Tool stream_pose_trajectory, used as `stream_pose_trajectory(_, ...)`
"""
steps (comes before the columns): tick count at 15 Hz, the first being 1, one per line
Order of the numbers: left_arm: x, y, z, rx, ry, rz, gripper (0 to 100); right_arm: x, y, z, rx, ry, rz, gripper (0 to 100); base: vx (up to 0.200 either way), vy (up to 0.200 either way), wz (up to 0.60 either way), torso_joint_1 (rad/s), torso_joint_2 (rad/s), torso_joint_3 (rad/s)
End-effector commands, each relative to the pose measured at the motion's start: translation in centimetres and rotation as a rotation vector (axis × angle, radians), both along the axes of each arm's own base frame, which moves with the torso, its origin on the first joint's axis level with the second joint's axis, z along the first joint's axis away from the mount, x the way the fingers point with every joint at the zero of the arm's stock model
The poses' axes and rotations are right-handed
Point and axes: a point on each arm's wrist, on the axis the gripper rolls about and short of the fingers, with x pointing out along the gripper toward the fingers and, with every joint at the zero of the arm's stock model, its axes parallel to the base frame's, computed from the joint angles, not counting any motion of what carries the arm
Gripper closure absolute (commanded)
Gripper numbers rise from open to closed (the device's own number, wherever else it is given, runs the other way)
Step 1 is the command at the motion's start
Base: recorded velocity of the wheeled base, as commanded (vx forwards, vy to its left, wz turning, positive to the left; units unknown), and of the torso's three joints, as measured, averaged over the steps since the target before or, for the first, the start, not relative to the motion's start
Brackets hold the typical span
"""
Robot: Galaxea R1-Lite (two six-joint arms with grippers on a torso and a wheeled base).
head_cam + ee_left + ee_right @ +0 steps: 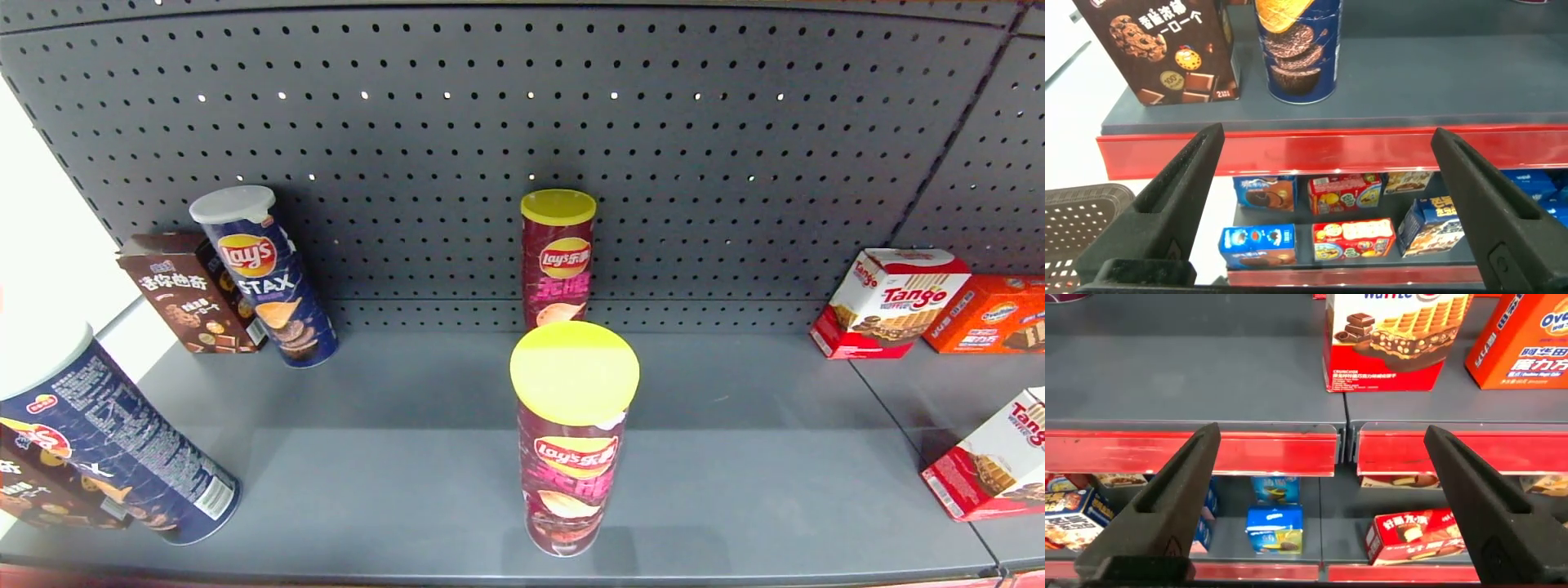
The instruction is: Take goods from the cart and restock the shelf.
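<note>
Though the grey shelf (735, 457) carries cans and boxes, neither gripper holds any of them.

Upright at the shelf's front middle stands a maroon can (571, 457) with a yellow lid. Directly behind it is a second maroon can (558, 257). Well to its left stand a front blue can (114, 441) and a rear blue can (265, 278), the latter just beside a brown cookie box (184, 294). Well to its right sit a wafer box (890, 304), an orange box (988, 314) and a nearer wafer box (992, 461). The left gripper (1323, 220) and right gripper (1323, 510), jaws spread wide, face the shelf's red front edge (1274, 453).
</note>
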Motion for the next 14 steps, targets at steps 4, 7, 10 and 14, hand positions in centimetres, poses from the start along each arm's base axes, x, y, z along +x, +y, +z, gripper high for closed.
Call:
stream_pose_trajectory(4, 0.01, -0.01, 0.01, 0.013, 0.0, -0.006, 0, 0.01, 0.01, -0.02, -0.003, 0.001, 0.005, 0, 0.0, 0.0, 0.0, 0.0, 0.0, 0.0)
stream_pose_trajectory(7, 0.01, 0.09, 0.03, -0.013, -0.001, 0.042, 0, 0.0, 0.02, 0.02, -0.002, 0.0, 0.007, 0, -0.067, 0.0, 0.0, 0.001, 0.0, 0.001)
stream_pose_trajectory(10, 0.01, 0.09, 0.03, -0.013, -0.001, 0.042, 0, 0.01, 0.02, -0.02, -0.002, 0.001, 0.007, 0, 0.0, 0.0, 0.0, 0.0, 0.0, 0.0)
stream_pose_trajectory(14, 0.01, 0.08, 0.03, -0.013, -0.001, 0.037, 0, 0.0, 0.02, 0.02, -0.002, 0.0, 0.007, 0, 0.0, 0.1, 0.0, -0.001, 0.0, 0.001)
